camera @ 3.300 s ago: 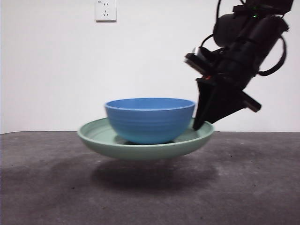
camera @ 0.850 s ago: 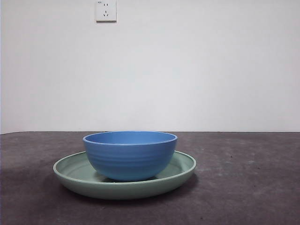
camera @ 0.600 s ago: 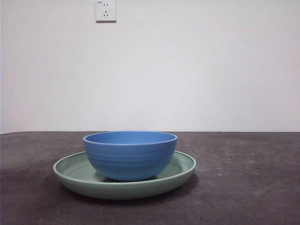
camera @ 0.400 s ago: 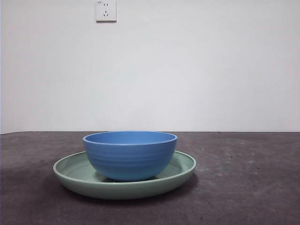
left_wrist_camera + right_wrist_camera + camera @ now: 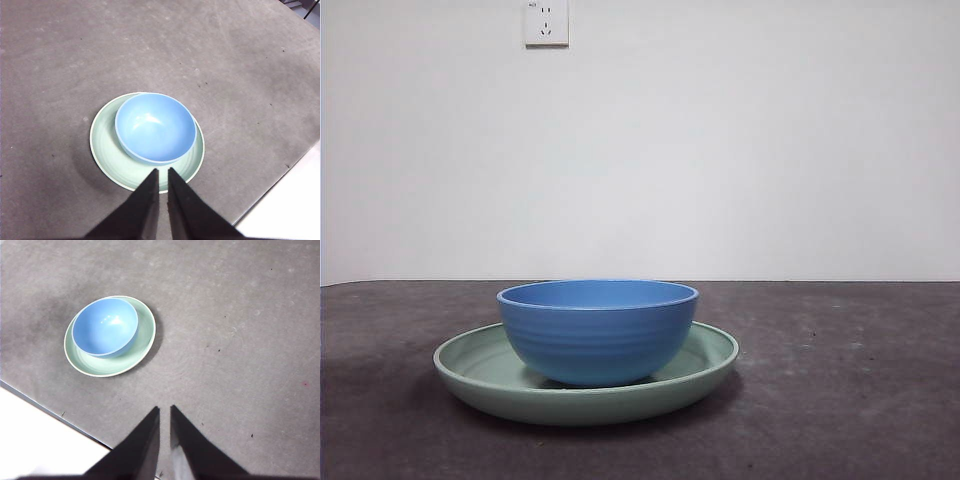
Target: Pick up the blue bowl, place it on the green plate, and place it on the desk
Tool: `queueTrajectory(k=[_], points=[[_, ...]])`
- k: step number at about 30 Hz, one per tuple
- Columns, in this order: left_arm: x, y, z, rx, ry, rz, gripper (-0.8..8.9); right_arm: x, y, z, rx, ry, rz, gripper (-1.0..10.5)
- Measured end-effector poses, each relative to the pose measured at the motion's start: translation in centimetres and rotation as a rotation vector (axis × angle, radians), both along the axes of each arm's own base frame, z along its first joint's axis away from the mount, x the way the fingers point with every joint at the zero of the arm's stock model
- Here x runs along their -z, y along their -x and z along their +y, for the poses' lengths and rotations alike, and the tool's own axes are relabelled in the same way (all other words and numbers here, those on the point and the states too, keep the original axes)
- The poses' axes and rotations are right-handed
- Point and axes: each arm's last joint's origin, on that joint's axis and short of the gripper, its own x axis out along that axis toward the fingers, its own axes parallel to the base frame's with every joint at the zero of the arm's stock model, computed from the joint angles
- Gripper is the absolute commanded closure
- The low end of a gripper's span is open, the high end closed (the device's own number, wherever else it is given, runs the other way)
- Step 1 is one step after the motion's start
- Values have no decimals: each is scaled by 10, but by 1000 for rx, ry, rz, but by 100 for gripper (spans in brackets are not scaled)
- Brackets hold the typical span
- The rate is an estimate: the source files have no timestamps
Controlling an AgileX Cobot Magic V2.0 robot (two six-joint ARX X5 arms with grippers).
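Note:
The blue bowl [image 5: 598,331] stands upright inside the green plate [image 5: 480,375], and the plate rests flat on the dark desk [image 5: 840,400]. Both also show in the left wrist view, bowl [image 5: 155,127] in plate [image 5: 107,155], and in the right wrist view, bowl [image 5: 105,326] in plate [image 5: 142,342]. My left gripper [image 5: 163,172] is shut and empty, held high, off to the side of the plate. My right gripper [image 5: 164,410] is shut and empty, held high and well away from the plate. Neither arm shows in the front view.
A white wall with a socket [image 5: 545,22] stands behind the desk. The desk's edge [image 5: 280,180] runs close past the plate in the left wrist view and shows in the right wrist view [image 5: 50,412] too.
Three seconds ago a gripper held the plate with the bowl in the air by its rim. The plate now lies on the desk and the arm is out of the front view. Nothing on the desk moved in the last second.

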Motion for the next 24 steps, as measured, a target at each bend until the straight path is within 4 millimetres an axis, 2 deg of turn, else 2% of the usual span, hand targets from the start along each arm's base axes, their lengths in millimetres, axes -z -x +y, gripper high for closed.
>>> queueTrajectory(k=[11, 15, 18, 24], points=[[0, 0, 0, -5, 0, -1, 786, 0, 0, 0, 0, 0, 0, 917], [1, -5, 7, -93, 12, -21, 786, 0, 0, 0, 0, 0, 0, 917], [14, -12, 15, -194, 39, -78, 786, 0, 0, 0, 0, 0, 0, 917], [69, -23, 31, -371, 101, -280, 786, 0, 0, 0, 0, 0, 0, 917]])
